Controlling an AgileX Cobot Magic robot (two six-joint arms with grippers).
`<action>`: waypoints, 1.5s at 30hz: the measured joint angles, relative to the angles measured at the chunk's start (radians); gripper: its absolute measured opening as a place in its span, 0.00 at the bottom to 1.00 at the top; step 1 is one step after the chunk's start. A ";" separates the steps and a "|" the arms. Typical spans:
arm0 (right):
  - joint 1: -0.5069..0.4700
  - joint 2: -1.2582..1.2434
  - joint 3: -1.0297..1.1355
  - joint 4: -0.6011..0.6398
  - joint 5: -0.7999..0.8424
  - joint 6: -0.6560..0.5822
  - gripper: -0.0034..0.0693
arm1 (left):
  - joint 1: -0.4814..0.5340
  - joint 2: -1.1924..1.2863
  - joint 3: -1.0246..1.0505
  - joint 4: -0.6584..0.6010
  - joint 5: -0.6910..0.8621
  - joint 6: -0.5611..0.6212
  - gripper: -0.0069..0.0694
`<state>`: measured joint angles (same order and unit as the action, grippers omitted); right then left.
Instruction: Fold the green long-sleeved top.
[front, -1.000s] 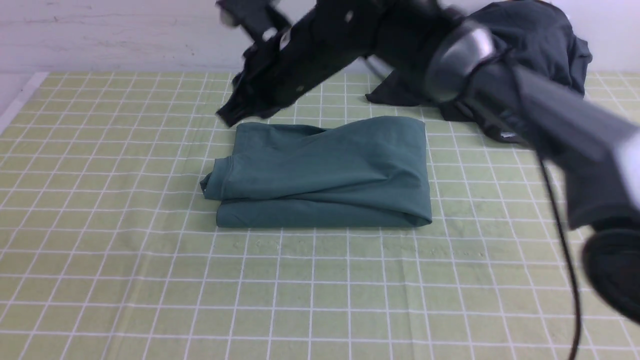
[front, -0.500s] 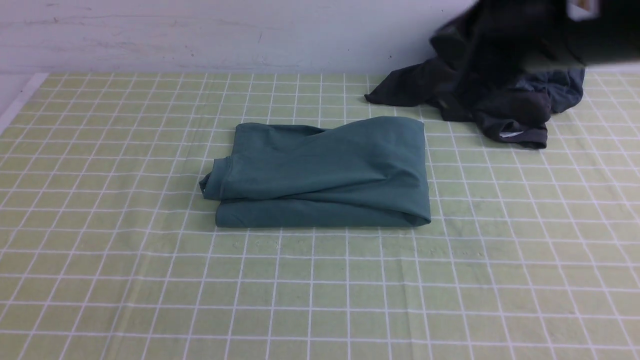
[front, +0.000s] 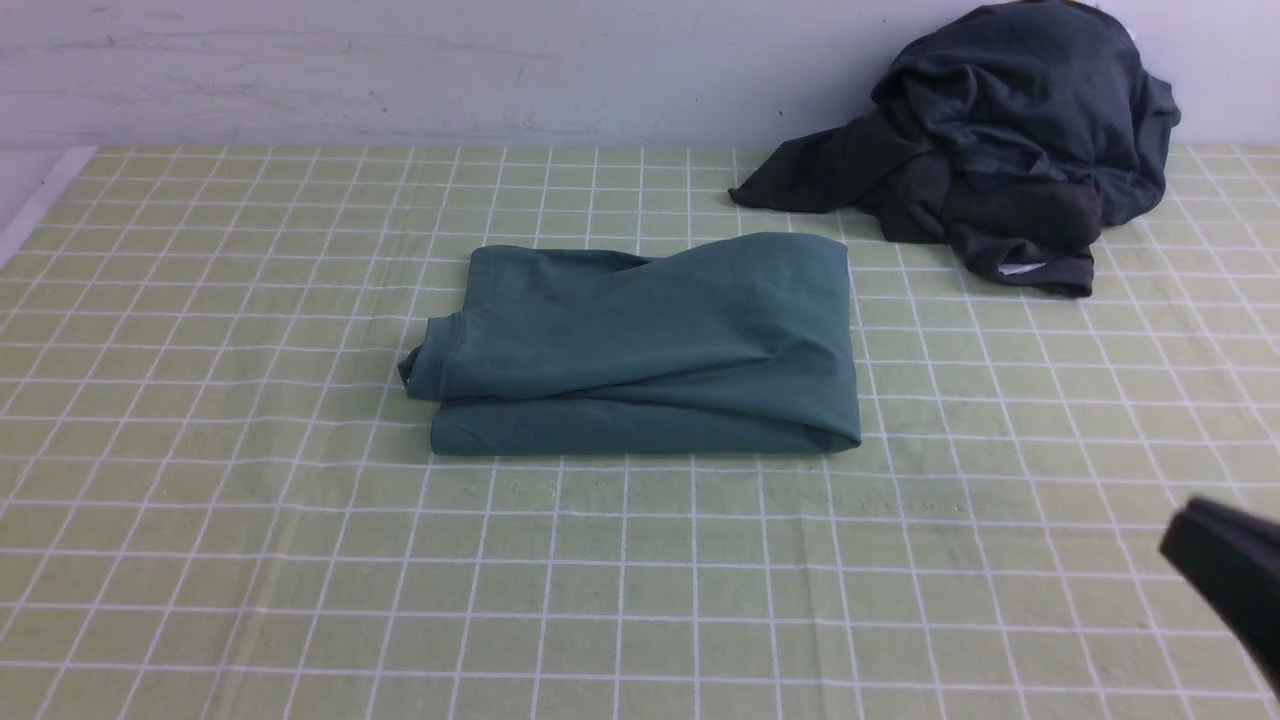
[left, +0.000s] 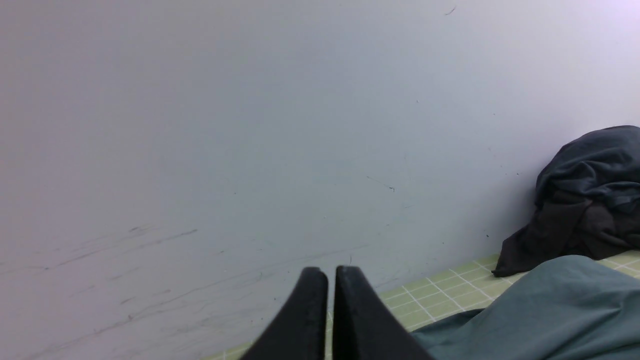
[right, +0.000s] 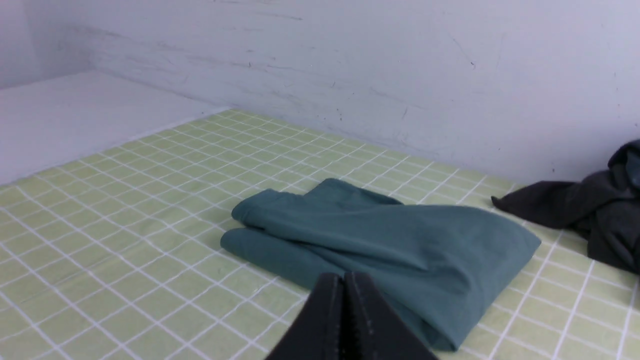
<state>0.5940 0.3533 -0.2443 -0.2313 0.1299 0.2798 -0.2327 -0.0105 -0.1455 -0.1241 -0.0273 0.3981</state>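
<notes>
The green long-sleeved top (front: 640, 345) lies folded into a thick rectangle in the middle of the checked cloth, with a rolled edge at its left end. Nothing touches it. My right gripper (right: 343, 276) is shut and empty, raised well to the right of the top and nearer to me. A black part of the right arm (front: 1230, 580) shows at the front view's lower right edge. My left gripper (left: 331, 270) is shut with nothing in it, raised and facing the wall, with the top (left: 540, 310) low beside it. The left gripper is out of the front view.
A darker charcoal heap of clothing (front: 1000, 140) is piled against the wall at the back right, also seen as the heap (right: 600, 220) in the right wrist view. The green checked cloth (front: 300, 560) covers the table, and a white wall (front: 400, 70) runs along the back.
The black arm that reached across the back above the top has swung away to the right and now shows only at the lower right corner. The top has not moved.
</notes>
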 joint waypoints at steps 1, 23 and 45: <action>0.000 -0.057 0.046 -0.012 -0.007 0.008 0.03 | 0.000 0.000 0.000 0.000 0.000 0.000 0.10; -0.008 -0.324 0.272 -0.047 -0.059 0.111 0.03 | 0.000 0.000 0.000 0.000 0.053 0.001 0.10; -0.637 -0.364 0.268 0.274 0.226 -0.295 0.03 | 0.000 0.000 0.000 0.000 0.056 0.001 0.11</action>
<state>-0.0432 -0.0111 0.0238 0.0425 0.3561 -0.0151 -0.2327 -0.0105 -0.1455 -0.1241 0.0287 0.3990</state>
